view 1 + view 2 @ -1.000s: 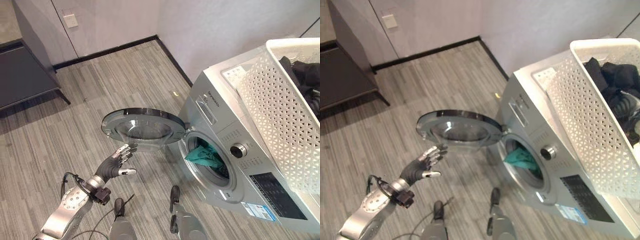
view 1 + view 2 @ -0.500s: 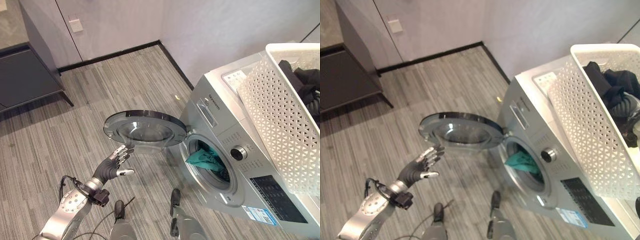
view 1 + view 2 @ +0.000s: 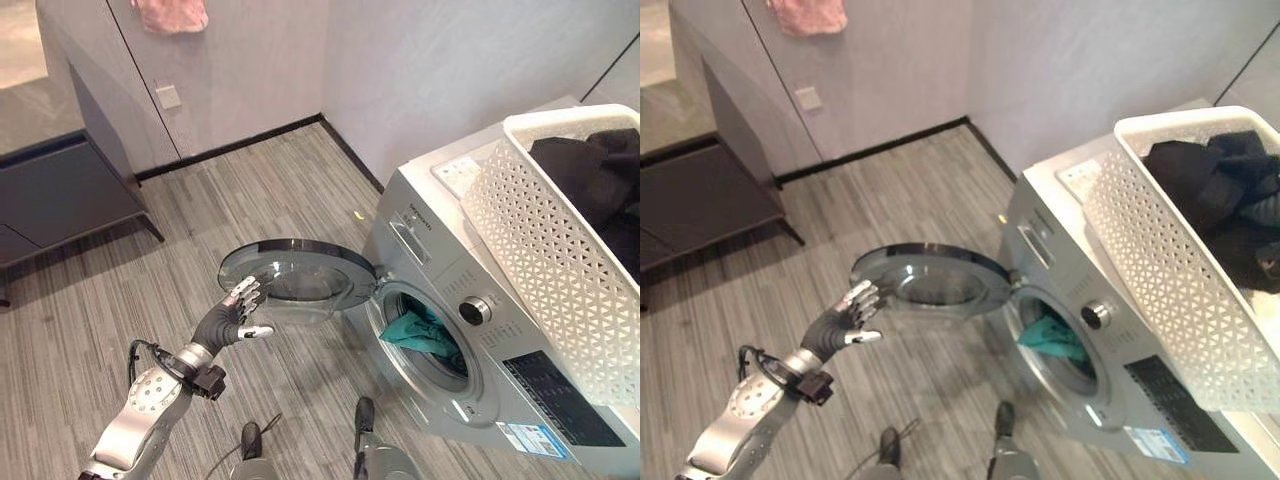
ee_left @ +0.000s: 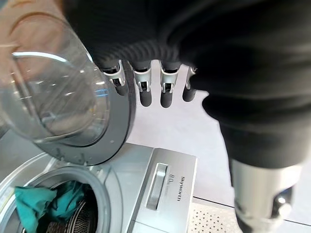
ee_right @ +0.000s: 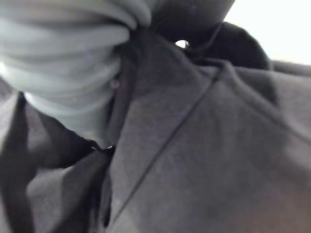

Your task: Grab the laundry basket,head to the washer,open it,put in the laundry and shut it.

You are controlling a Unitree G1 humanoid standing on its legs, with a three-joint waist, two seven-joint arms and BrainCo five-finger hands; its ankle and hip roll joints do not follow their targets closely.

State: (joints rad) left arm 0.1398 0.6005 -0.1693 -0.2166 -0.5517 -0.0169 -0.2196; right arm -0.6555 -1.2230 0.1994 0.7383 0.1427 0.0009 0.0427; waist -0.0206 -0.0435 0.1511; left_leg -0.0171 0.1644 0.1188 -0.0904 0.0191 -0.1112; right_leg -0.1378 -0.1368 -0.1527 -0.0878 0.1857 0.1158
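White basket point(image 3: 540, 260), upper right, is seen on the washer point(image 3: 440, 250), dark laundry point(image 3: 1220, 190) inside. Door point(image 3: 297, 277) is swung open; a teal cloth point(image 3: 420, 330) is loaded. Left hand point(image 3: 238, 312), fingers spread, is held at the door's rim. Right hand grips dark laundry in the basket. Loading and shutting remain.

The grey wood-plank floor point(image 3: 120, 290) carries a silver front-loading washer point(image 3: 440, 250) by the wall and a dark low cabinet point(image 3: 60, 195) well apart, while a white lattice laundry basket point(image 3: 540, 260) of dark clothes point(image 3: 1220, 190) sits on the washer's top.
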